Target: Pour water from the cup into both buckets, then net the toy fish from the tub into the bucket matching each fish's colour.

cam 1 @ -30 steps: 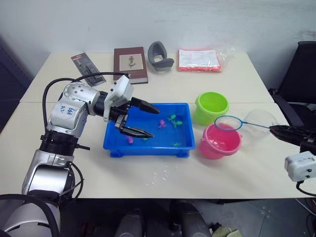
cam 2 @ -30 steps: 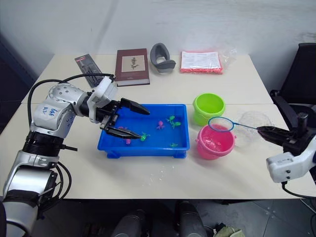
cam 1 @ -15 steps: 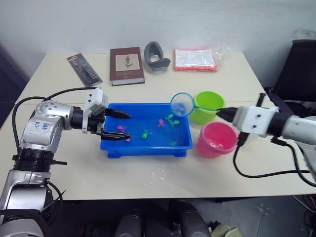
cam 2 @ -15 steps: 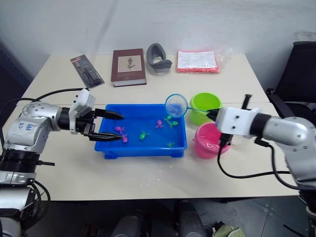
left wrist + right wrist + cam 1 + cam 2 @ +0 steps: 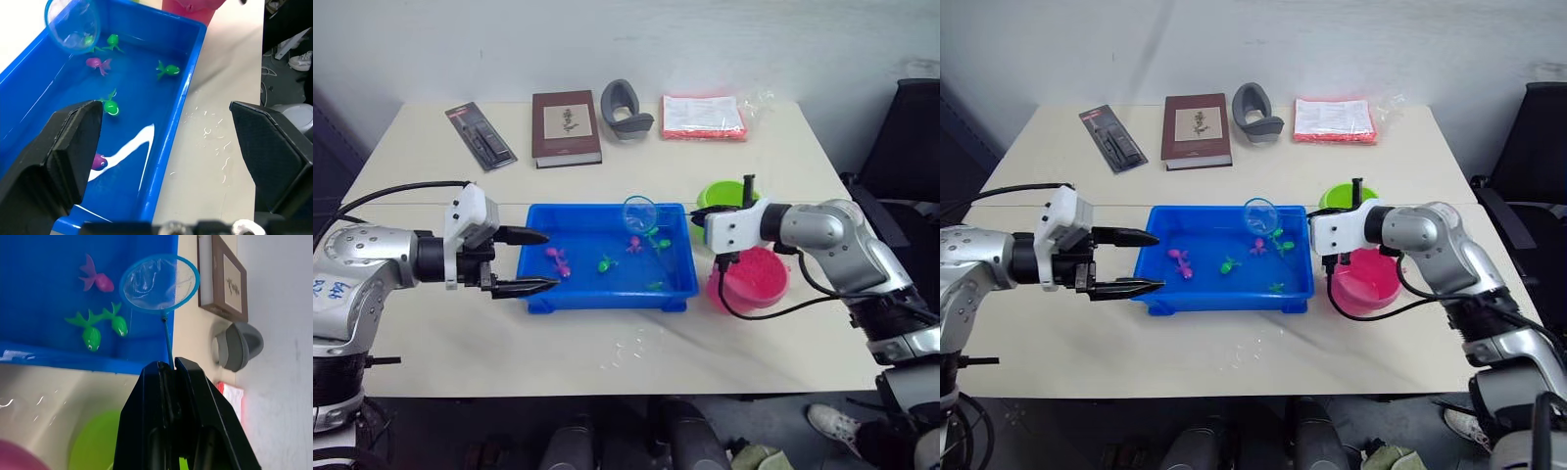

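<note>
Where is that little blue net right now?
The net hangs over the far right part of the blue tub, above the toy fish, held by the right gripper beside the green bucket.

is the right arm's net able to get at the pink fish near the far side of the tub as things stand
Probably yes. The right gripper holds the net with its hoop over the tub, right beside that pink fish, and nothing lies between them.
</note>
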Controlling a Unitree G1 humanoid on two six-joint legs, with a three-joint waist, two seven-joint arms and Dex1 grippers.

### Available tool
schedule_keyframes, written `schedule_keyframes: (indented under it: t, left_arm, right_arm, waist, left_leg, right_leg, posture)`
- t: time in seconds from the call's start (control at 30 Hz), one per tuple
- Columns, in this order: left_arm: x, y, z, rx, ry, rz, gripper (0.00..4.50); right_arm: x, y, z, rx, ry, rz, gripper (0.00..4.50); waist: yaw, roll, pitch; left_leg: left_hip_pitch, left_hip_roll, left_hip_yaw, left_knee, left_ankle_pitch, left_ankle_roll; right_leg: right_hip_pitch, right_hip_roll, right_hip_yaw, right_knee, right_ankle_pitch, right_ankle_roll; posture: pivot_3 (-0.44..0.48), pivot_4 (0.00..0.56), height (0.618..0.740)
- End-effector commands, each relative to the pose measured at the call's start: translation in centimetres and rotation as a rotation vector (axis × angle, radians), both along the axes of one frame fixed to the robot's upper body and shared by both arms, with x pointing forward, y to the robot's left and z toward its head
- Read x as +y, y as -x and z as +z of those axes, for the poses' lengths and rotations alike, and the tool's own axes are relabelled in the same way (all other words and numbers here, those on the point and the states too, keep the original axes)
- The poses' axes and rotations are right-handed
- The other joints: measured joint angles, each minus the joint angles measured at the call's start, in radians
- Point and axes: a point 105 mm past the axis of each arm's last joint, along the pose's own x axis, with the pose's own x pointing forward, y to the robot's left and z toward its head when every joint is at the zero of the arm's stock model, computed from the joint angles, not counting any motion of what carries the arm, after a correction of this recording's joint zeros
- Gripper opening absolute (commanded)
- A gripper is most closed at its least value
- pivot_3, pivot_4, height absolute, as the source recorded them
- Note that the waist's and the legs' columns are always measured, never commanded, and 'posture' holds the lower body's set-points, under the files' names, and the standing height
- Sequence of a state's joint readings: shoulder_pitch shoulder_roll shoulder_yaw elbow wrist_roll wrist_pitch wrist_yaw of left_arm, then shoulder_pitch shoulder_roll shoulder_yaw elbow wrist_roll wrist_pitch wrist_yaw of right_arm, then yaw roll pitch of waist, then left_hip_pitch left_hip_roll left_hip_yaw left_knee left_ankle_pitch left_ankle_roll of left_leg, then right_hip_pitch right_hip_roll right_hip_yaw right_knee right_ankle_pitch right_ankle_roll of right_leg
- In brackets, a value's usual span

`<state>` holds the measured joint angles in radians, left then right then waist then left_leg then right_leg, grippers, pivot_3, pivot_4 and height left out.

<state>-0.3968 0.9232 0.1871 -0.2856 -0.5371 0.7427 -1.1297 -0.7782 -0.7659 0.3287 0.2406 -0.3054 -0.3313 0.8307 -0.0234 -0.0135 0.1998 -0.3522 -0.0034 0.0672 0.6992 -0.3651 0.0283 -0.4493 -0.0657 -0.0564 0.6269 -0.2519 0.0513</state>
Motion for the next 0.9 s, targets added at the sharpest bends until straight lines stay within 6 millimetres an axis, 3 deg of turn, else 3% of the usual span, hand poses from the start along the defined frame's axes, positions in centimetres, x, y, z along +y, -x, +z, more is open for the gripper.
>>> schedule_keyframes:
  t: [0.03, 0.47, 0.77, 0.9]
  left_arm:
    - [0.1, 0.5, 1.2, -0.048, 0.0, 0.008, 4.47]
    - [-0.5, 0.3, 1.4, -0.058, 0.008, -0.003, 4.47]
    - [-0.9, 0.3, 1.3, -0.061, 0.001, -0.032, 4.47]
    - [-0.9, 0.0, 1.6, -0.072, 0.003, -0.031, 4.47]
  right_arm:
    - [0.1, -0.5, 0.9, -0.06, 0.027, 0.024, 0.0]
    - [0.7, -1.0, 1.6, -0.302, 0.186, 0.167, 0.0]
    - [-0.4, -1.4, 0.0, -0.264, 0.261, 0.173, 0.0]
    - [-0.4, -1.4, -0.5, -0.193, 0.194, 0.152, 0.0]
  waist:
    - [-0.003, 0.0, 0.0]
    - [-0.007, 0.0, 0.0]
    - [-0.006, 0.0, 0.0]
    - [-0.007, 0.0, 0.0]
  left_leg:
    - [0.0, 0.0, 0.0, 0.0, 0.0, 0.0]
    - [0.0, 0.0, 0.0, 0.0, 0.0, -0.002]
    - [0.0, 0.0, 0.0, 0.0, 0.0, -0.002]
    - [0.0, 0.0, 0.0, 0.0, 0.0, -0.002]
  right_leg:
    - [0.0, 0.0, 0.0, 0.0, 0.0, 0.0]
    - [0.0, 0.0, 0.0, 0.0, 0.0, 0.0]
    - [0.0, 0.0, 0.0, 0.0, 0.0, 0.0]
    - [0.0, 0.0, 0.0, 0.0, 0.0, 0.0]
  posture:
    - [0.0, 0.15, 0.74]
    - [0.0, 0.15, 0.74]
    - [0.0, 0.15, 0.74]
    - [0.0, 0.15, 0.74]
